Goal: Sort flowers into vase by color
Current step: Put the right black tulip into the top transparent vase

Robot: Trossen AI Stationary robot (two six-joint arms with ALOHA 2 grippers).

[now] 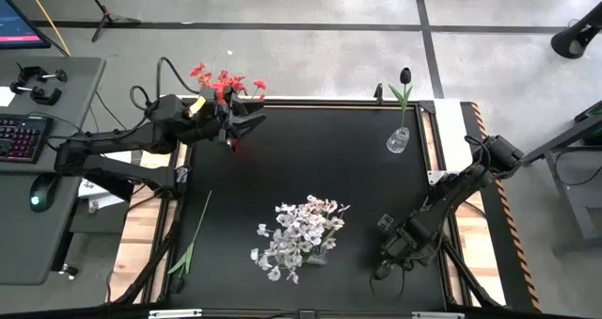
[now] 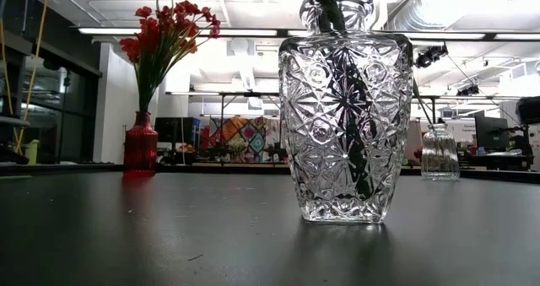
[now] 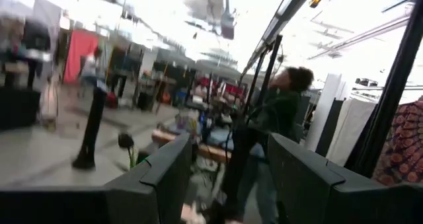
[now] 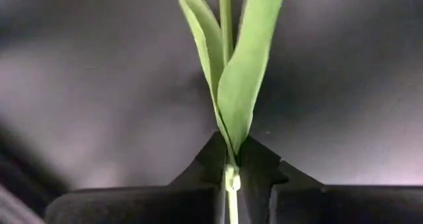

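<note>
right gripper [image 4: 230, 184] | clamped on green stem [image 4: 226, 12]; stem runs straight ahead of your fingers | left gripper [image 3: 228, 178] open, far-left

Probably a lab (ceiling ducts [image 2: 422, 12], workbenches [image 2: 228, 155]).

Vases: three: one red vase [image 2: 141, 144], one large cut-glass vase [image 2: 346, 117], one small clear vase [image 2: 440, 153]. Flower bunches: one red bunch [image 2: 164, 33] and one white bunch [image 1: 301, 236]; single sprays in them too crowded to count. Dark tulip [image 1: 405, 76] standing in a vase: one. Loose stem [image 1: 196, 227] lying on the table: one. Leafy stem [image 4: 241, 85] pinched between fingers: one. Grippers: two, left gripper [image 1: 252, 114] and right gripper [image 1: 386, 263]. Person [image 3: 281, 112]: one.
</note>
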